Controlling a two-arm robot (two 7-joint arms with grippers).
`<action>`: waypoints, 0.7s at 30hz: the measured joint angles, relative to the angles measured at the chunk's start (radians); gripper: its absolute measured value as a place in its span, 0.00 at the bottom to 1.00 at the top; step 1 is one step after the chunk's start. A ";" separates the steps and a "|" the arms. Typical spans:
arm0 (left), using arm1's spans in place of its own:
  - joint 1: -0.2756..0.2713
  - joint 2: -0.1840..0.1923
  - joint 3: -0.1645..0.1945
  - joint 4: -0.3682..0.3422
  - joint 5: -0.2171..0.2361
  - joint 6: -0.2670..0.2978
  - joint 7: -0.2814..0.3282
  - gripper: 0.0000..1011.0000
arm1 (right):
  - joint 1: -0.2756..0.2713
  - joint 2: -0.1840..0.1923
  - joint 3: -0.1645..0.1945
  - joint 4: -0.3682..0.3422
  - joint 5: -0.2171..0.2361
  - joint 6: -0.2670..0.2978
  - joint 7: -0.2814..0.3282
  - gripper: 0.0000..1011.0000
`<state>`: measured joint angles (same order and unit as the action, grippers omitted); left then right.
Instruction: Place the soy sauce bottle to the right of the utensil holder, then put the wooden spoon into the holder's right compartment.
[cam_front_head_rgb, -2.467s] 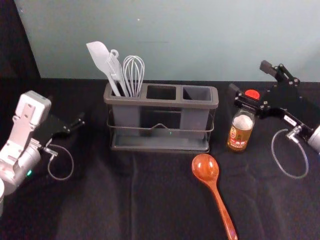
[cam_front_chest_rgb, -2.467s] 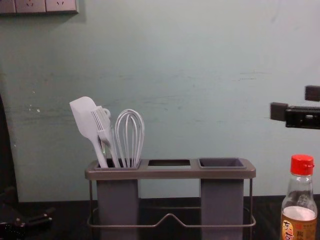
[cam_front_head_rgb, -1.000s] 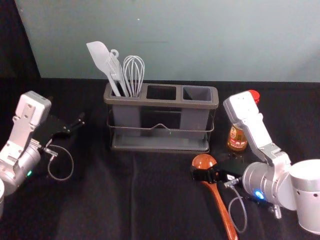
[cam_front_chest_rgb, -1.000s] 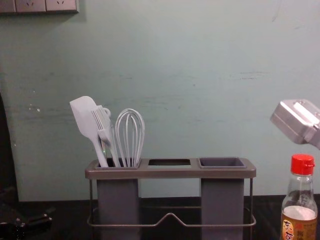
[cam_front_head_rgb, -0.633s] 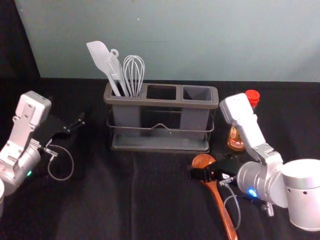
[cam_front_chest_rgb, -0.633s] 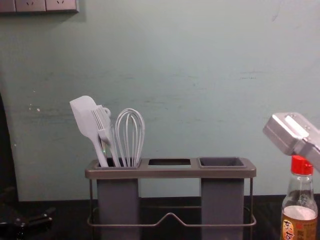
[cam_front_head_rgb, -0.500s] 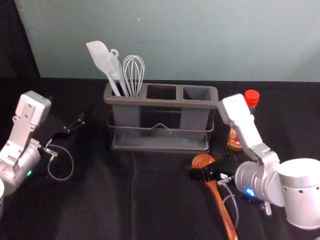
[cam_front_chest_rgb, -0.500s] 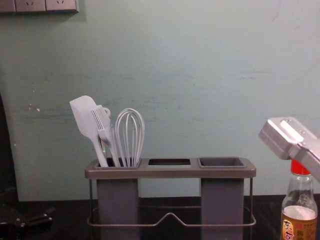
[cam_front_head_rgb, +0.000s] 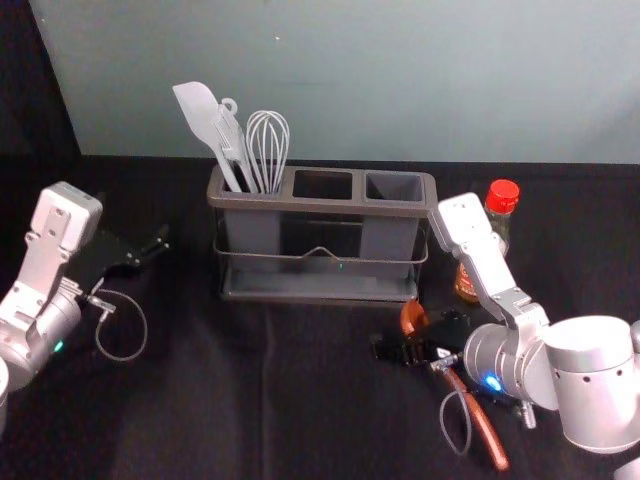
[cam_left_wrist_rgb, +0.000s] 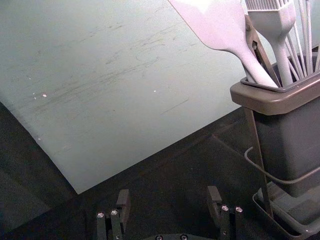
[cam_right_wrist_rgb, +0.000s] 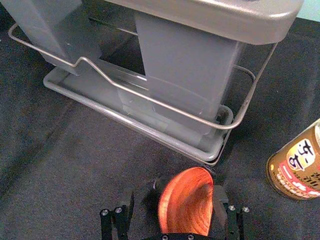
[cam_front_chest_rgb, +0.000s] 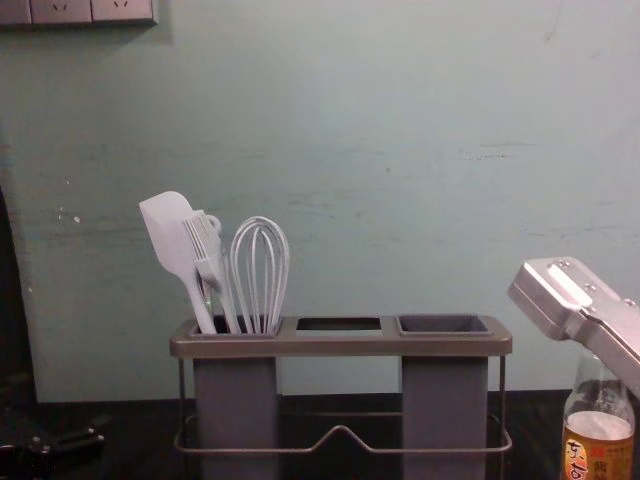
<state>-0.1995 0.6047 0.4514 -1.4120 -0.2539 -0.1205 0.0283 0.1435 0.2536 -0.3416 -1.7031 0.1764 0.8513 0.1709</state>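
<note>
My right gripper (cam_front_head_rgb: 402, 349) is low over the wooden spoon (cam_front_head_rgb: 487, 432), just below its bowl. In the right wrist view that gripper (cam_right_wrist_rgb: 173, 196) is open, with the spoon's bowl (cam_right_wrist_rgb: 186, 202) tilted on edge between its fingers, nearer one of them. The soy sauce bottle (cam_front_head_rgb: 502, 197) stands upright to the right of the utensil holder (cam_front_head_rgb: 330, 207), partly behind my right arm. The holder's right compartment (cam_front_head_rgb: 394, 187) holds nothing visible. My left gripper (cam_front_head_rgb: 155, 247) is parked at the left; in its wrist view the gripper (cam_left_wrist_rgb: 168, 194) is open and empty.
A white spatula (cam_front_head_rgb: 197, 108), a brush and a whisk (cam_front_head_rgb: 268, 150) stand in the holder's left compartment. The wall (cam_front_chest_rgb: 350, 150) rises behind the holder. My right forearm reaches across the front right, close before the bottle.
The spoon has tipped onto its edge and its handle end has swung right. My right arm came down from beside the bottle to the spoon, then shifted slightly left. The left arm stayed still.
</note>
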 joint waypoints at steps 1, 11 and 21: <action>0.000 0.000 0.000 0.000 0.000 0.000 0.000 0.99 | 0.000 -0.002 0.002 0.000 -0.003 0.000 0.001 0.99; 0.000 0.000 0.000 0.000 0.000 0.000 0.000 0.99 | -0.015 -0.001 0.013 -0.024 -0.027 -0.009 0.011 0.99; 0.000 0.000 0.000 0.000 0.000 0.000 0.000 0.99 | -0.021 -0.002 0.019 -0.027 -0.048 -0.019 0.027 0.99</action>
<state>-0.1995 0.6047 0.4514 -1.4120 -0.2539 -0.1205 0.0283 0.1223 0.2519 -0.3226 -1.7305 0.1281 0.8318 0.1982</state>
